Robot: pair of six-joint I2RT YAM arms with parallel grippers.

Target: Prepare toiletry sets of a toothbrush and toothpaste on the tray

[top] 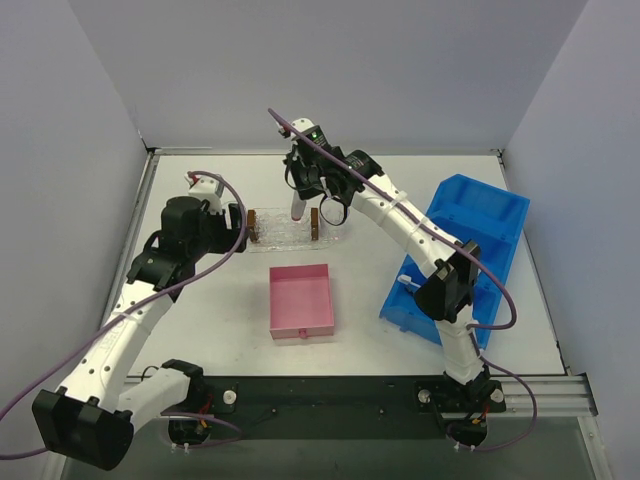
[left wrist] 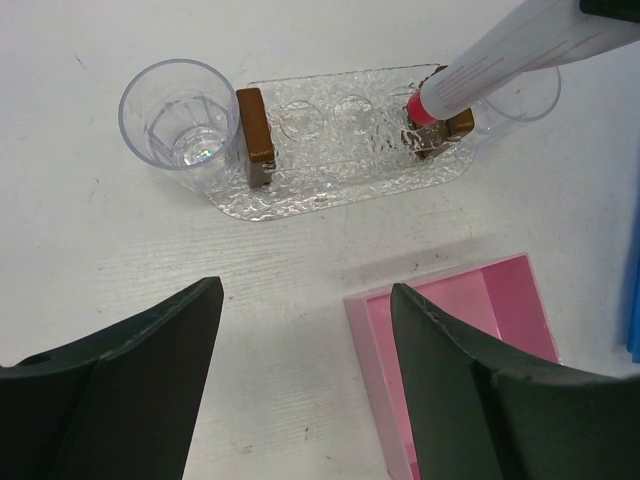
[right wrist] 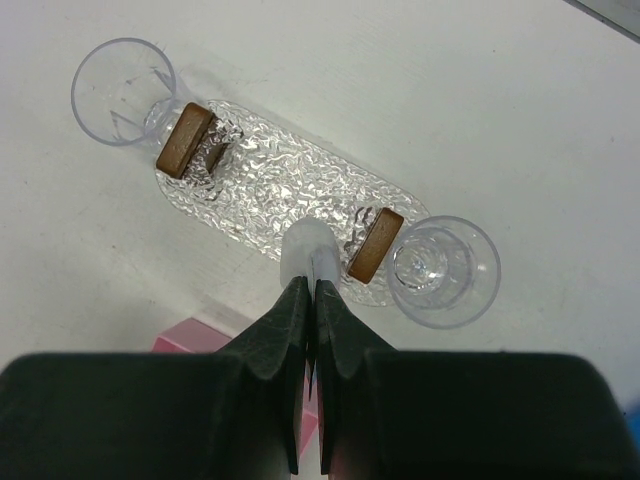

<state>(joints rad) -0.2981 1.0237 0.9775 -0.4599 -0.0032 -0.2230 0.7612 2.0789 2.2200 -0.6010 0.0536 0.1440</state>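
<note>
The right end effector [right wrist: 308,288] is pinched tight on the flat end of a small silver-grey toothpaste tube [left wrist: 510,52]. The tube hangs tilted, cap down, over the clear, bumpy-plastic oval tray [left wrist: 340,165]. Its red cap [left wrist: 428,108] hangs in the air, to the left of the small brown upright block [left wrist: 448,128] on the tray's right end. A second brown block [left wrist: 255,135] stands at the other end. Two clear plastic cups stand on the white desk [top: 225,330], one [left wrist: 180,112] at the tray's left end and one [right wrist: 443,270] at its right. The left end effector [left wrist: 305,292] hangs with its jaws spread wide and nothing between them, over bare desk just on the near side of the tray. Near it sits a square pink box [top: 300,300], and a big blue bin [top: 480,210] lies farther right.
</note>
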